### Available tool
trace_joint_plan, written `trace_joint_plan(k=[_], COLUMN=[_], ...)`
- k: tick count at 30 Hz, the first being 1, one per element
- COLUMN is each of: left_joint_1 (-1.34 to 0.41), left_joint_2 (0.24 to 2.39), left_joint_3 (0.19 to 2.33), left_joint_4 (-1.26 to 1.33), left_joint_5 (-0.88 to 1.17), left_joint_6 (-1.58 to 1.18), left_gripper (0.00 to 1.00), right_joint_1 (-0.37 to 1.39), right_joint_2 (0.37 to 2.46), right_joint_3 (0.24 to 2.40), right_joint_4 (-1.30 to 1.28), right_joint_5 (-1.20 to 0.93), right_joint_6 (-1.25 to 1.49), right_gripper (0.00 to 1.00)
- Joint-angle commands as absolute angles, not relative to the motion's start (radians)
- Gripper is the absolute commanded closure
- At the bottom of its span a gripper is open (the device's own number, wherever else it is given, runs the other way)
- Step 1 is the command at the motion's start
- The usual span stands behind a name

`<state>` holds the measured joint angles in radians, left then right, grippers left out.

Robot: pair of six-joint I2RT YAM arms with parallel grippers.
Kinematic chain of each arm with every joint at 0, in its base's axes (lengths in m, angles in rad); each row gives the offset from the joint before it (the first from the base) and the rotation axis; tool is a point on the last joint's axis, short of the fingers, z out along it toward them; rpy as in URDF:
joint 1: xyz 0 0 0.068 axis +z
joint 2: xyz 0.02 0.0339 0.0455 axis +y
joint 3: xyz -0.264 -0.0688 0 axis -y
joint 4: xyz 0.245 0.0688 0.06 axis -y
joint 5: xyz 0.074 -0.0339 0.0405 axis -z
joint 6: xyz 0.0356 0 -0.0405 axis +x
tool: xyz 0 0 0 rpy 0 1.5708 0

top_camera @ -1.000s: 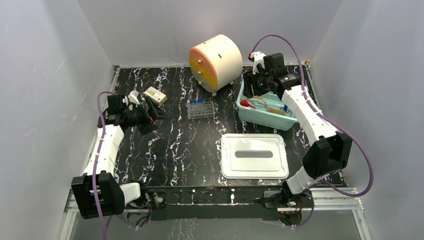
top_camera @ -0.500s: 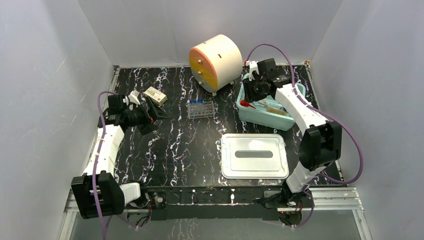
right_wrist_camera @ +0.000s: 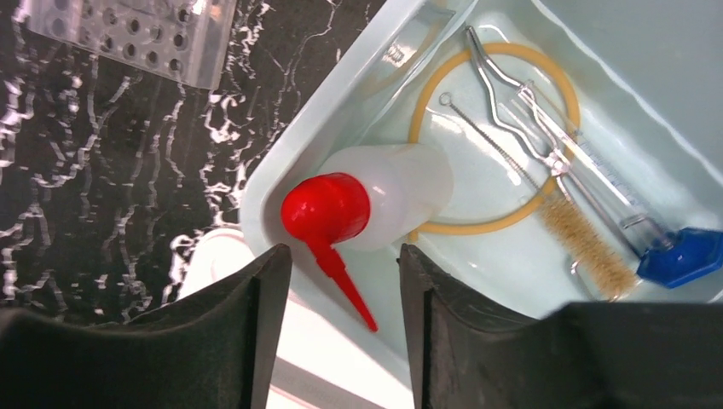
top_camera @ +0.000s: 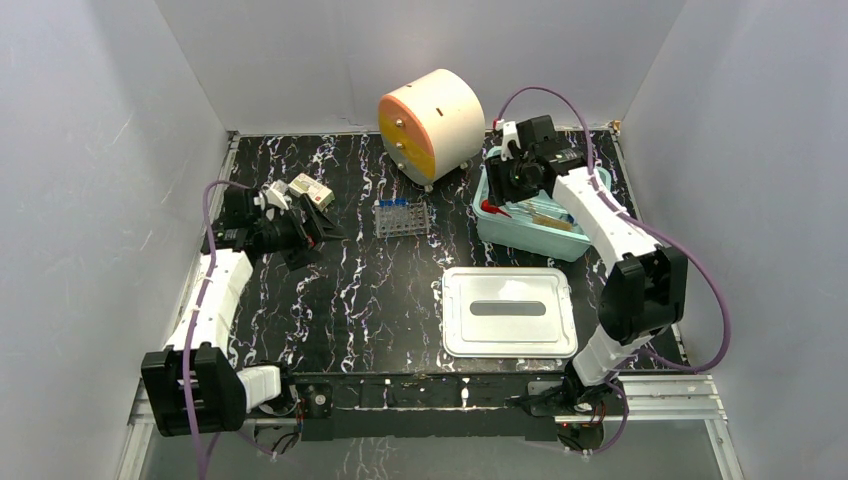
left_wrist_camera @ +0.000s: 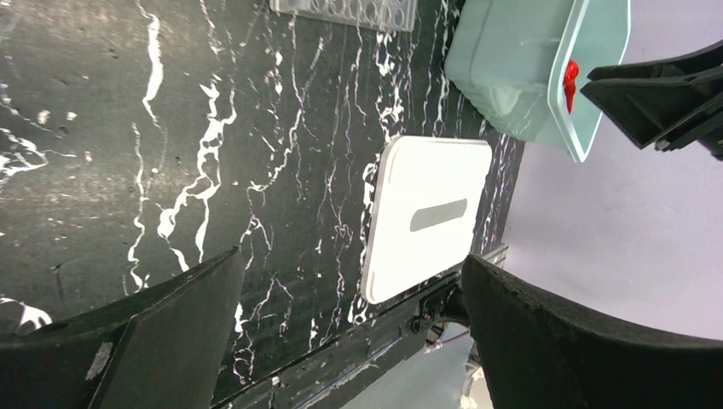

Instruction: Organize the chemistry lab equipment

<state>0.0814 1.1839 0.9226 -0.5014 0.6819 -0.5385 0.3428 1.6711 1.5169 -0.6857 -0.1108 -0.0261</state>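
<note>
right gripper [right_wrist_camera: 343, 285] hangs over the left end of the teal tub [right_wrist_camera: 281, 162], jaws partly apart and gripping nothing. the red spout of the wash bottle [right_wrist_camera: 401, 192] shows in the gap between its fingers, but the bottle is lying on its side on the tub floor, below them. same tub also holds the tan tubing coil [right_wrist_camera: 477, 223] lying flat, a wire-handled brush [right_wrist_camera: 588, 247] across it, metal tongs [right_wrist_camera: 503, 85] and a clear blue-capped tube [right_wrist_camera: 682, 256] at the right end. clear tube rack [top_camera: 402, 218] stands on the black marble table [top_camera: 380, 290], left of the tub and apart from it, in front of the round cream-and-orange cabinet [top_camera: 432, 122]. white lid [top_camera: 508, 312] lies flat on the table, nearer the arm bases than the tub. left gripper [left_wrist_camera: 349, 264] is spread wide, empty, over the left side of the table. small white box [top_camera: 311, 190] sits just beyond it; can't tell if they touch.
</note>
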Motion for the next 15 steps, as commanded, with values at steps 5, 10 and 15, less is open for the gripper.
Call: trace_joint_plan(k=[5,10,15], left_joint_1=[-0.095,-0.238,-0.43], left_joint_2=[1.151,1.164,1.242], left_joint_3=[0.908,0.886,0.901], left_joint_4=[-0.48,-0.404,-0.349], left_joint_5=[0.632,0.561,0.452], left_joint_6=[-0.584,-0.68,-0.747], left_gripper=[0.02,0.02,0.08], right_joint_1=[0.342,0.341,0.341], right_joint_2=[1.427,1.277,1.139], right_joint_3=[1.487,1.326,1.206], right_joint_4=[-0.771,-0.855,-0.845], right_joint_5=[-0.081,-0.018,0.009], right_joint_6=[0.169,0.322,0.396], right_gripper=[0.38,0.38,0.39])
